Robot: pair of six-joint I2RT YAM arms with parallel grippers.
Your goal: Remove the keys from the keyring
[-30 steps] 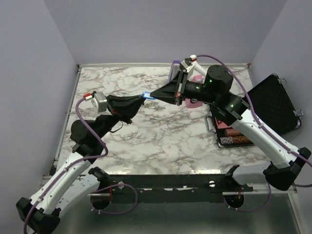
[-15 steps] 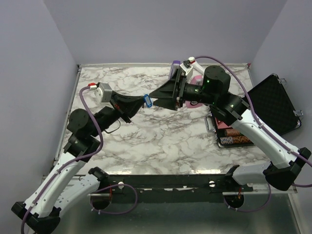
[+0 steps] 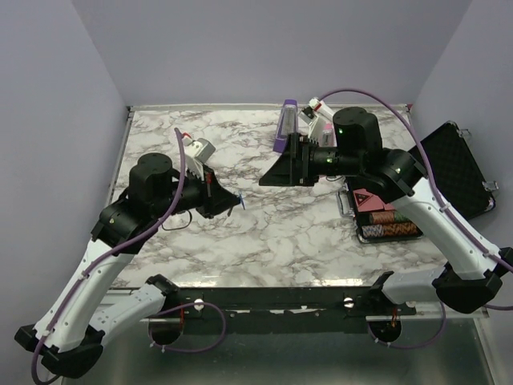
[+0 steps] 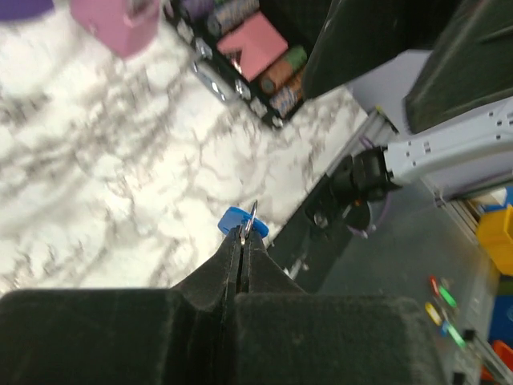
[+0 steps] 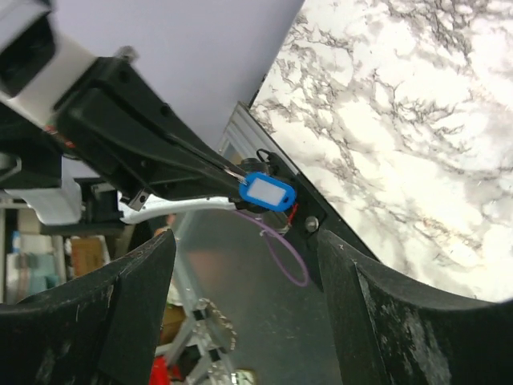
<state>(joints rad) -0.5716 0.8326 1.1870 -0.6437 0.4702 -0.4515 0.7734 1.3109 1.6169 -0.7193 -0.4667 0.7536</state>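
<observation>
No ring can be made out in any view, so whether one is attached to the keys point(image 3: 240, 203) cannot be told. From above, the keys are seen only as a blue speck at the tip of the left hand point(image 3: 234, 200). Little of that hand is covered by the left arm. In the left wrist view the bench point(image 4: 96, 160) is blurred, and only the top of the blue head is shown above the closed fingertips. The pink metronome point(image 3: 325, 128) is largely hidden behind the right arm from above and is cut off by the top edge in the left wrist view. The chip case point(image 3: 385, 223) is partly covered by the same arm.

The keys point(image 5: 267, 192) are shown best in the right wrist view, as a bright-blue oval tag with a pale window in its face. A thin pale metal sliver is seen beside the blue head in the left wrist view. They are held in the air over the left half of the bench, pinched between the closed fingers of the left hand. The right hand point(image 3: 268, 172) is held wide, with nothing between its fingers. It is kept close to the keys and is turned toward them.

A second ago both hands were met at the blue piece over mid-bench. Since then it has been released by the right hand. It has been lowered by the left hand.
</observation>
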